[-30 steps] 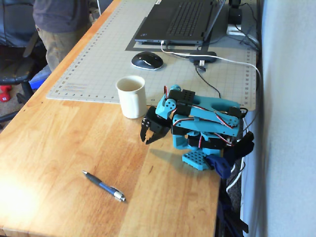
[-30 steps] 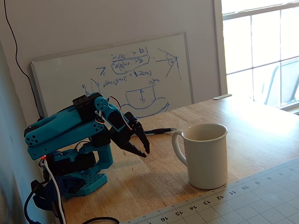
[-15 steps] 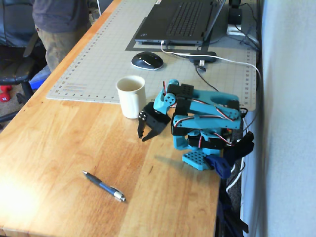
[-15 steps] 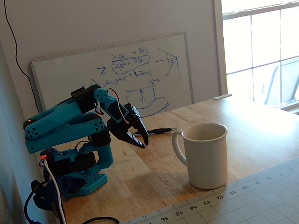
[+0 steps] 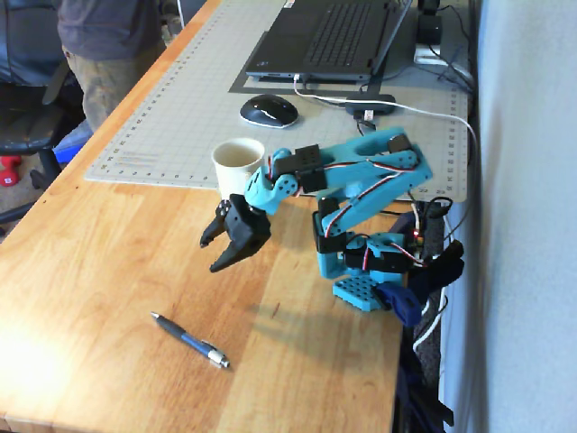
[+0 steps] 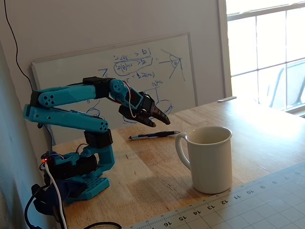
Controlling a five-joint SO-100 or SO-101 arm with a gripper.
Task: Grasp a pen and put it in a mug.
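Reach step: my claw [image 5: 214, 253], jaws about half open and empty, hangs above the counter [image 5: 117, 271] short of the pen [image 5: 189, 340]; next, lower onto its barrel.

One pen [image 5: 190, 341] lies near the front edge of the wooden table [image 5: 108, 271], and one cream mug [image 5: 239, 161] stands at the edge of one grey cutting mat [image 5: 189, 108]. One blue robot arm [image 5: 361, 185] with one black gripper [image 5: 215, 254] is mounted at the table's right edge. Toward the far end sit one laptop [image 5: 334, 36] and one computer mouse [image 5: 268, 110]. One whiteboard [image 6: 119, 81] leans against the wall, and one person [image 5: 108, 45] stands at the table's left edge.
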